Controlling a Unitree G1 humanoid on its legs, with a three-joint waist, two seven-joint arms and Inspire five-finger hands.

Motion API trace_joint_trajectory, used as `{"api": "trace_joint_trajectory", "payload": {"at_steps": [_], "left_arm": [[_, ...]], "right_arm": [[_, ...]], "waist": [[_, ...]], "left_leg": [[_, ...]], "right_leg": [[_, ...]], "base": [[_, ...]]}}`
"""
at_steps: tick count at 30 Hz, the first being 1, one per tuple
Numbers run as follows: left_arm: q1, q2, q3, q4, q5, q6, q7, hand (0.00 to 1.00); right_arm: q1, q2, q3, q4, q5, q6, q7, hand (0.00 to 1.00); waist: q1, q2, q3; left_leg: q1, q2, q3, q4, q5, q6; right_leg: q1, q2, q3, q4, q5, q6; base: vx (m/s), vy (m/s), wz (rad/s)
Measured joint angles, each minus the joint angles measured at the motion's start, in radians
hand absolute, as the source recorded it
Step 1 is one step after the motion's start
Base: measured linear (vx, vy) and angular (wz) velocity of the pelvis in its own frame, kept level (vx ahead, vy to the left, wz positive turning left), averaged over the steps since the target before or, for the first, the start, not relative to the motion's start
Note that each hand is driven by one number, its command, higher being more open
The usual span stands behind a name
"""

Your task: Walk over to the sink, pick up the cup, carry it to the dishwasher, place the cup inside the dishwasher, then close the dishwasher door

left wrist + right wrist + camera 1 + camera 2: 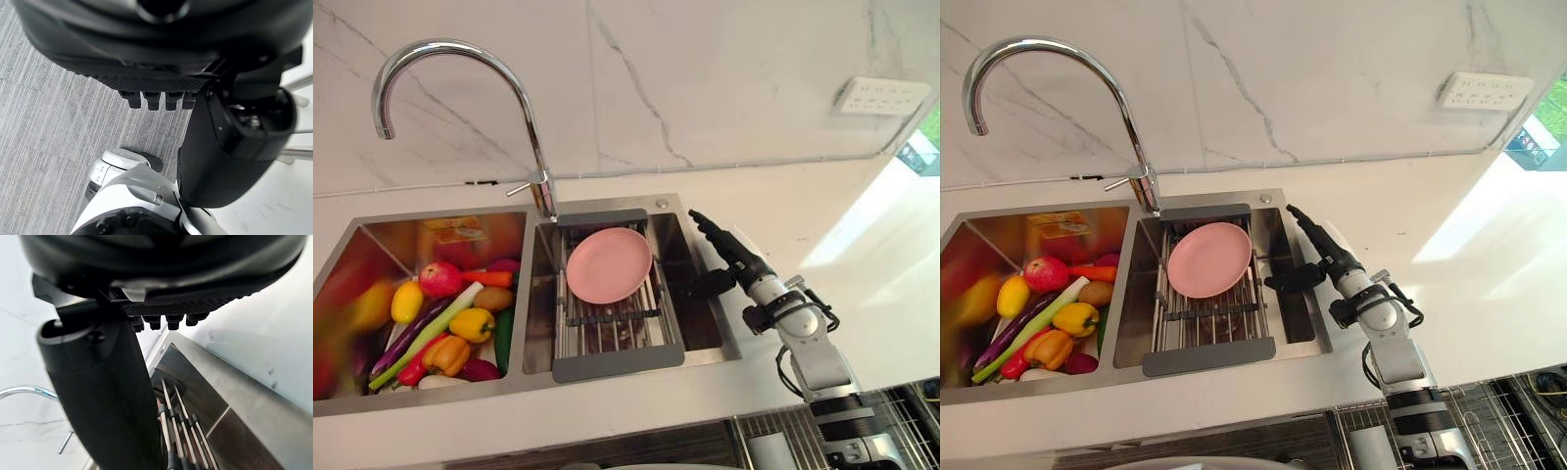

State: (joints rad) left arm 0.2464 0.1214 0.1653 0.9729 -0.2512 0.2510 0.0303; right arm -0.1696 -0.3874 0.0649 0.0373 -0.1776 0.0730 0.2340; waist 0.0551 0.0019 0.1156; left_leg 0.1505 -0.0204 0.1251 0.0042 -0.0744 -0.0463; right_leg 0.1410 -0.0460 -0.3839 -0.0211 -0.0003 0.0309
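Cup: cannot be made out, so its place, long axis and heading cannot be told.

Left hand (161,54): fingers relaxed, holding nothing, above grey floor.

Sink (509,389), left basin: red apple (440,278), lemon (407,302), carrot (489,278), yellow pepper (472,323), orange pepper (445,352), aubergine (406,338); the far-left contents are too blurred to tell.

Faucet (524,108): arched, spout over the left basin.

Right basin: drying rack (617,360) bearing a pink plate (609,264), tilted.

Right hand (732,253): fingers straight, thumb out, empty, over the basin's right rim.

Wall socket (883,96): on the marble wall.

Wire basket (901,411): cut off at the lower edge, with a pale object (769,450) inside it, unidentifiable.
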Motion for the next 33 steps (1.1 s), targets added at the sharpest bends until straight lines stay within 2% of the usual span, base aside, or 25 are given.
{"api": "trace_joint_trajectory", "payload": {"at_steps": [12,16,23,28,33], "left_arm": [[0.005,-0.003,0.002,-0.03,0.02,0.004,-0.007,1.0],[0.005,-0.003,0.003,-0.034,0.04,0.004,-0.011,1.0],[0.005,-0.001,0.004,-0.035,0.047,0.007,-0.012,1.0],[0.005,0.0,0.004,-0.041,0.047,0.007,-0.015,1.0],[0.007,0.009,0.004,-0.059,0.047,0.013,-0.015,1.0]], "right_arm": [[-0.065,0.069,0.079,0.093,-0.06,-0.001,-0.081,1.0],[-0.065,0.092,0.081,0.098,-0.062,-0.001,-0.08,1.0],[-0.065,0.096,0.121,0.099,-0.207,-0.02,-0.074,1.0],[-0.068,0.093,0.124,0.099,-0.22,-0.022,-0.044,1.0],[-0.086,0.077,0.144,0.099,-0.243,-0.022,-0.034,1.0]], "waist": [[0.019,-0.003,0.004],[0.026,-0.004,0.005],[0.032,-0.008,0.008],[0.039,-0.012,0.01],[0.04,-0.03,0.02]], "left_leg": [[-0.001,-0.005,-0.057,-0.04,0.047,0.009],[0.001,-0.007,-0.06,-0.056,0.058,0.026],[0.007,-0.01,-0.06,-0.07,0.063,0.033],[0.007,-0.012,-0.063,-0.07,0.063,0.033],[0.007,-0.014,-0.064,-0.069,0.063,0.033]], "right_leg": [[0.009,-0.003,-0.061,-0.001,-0.001,0.0],[0.009,-0.004,-0.069,-0.002,-0.001,0.0],[0.009,-0.007,-0.071,-0.001,-0.001,0.0],[0.009,-0.01,-0.078,0.001,-0.001,0.001],[0.009,-0.013,-0.079,0.006,-0.003,0.003]], "base": [[-0.05,-0.01,0.15],[-0.06,0.012,0.07],[0.0,0.019,0.01],[0.01,0.011,0.03],[-0.01,0.005,0.01]]}}
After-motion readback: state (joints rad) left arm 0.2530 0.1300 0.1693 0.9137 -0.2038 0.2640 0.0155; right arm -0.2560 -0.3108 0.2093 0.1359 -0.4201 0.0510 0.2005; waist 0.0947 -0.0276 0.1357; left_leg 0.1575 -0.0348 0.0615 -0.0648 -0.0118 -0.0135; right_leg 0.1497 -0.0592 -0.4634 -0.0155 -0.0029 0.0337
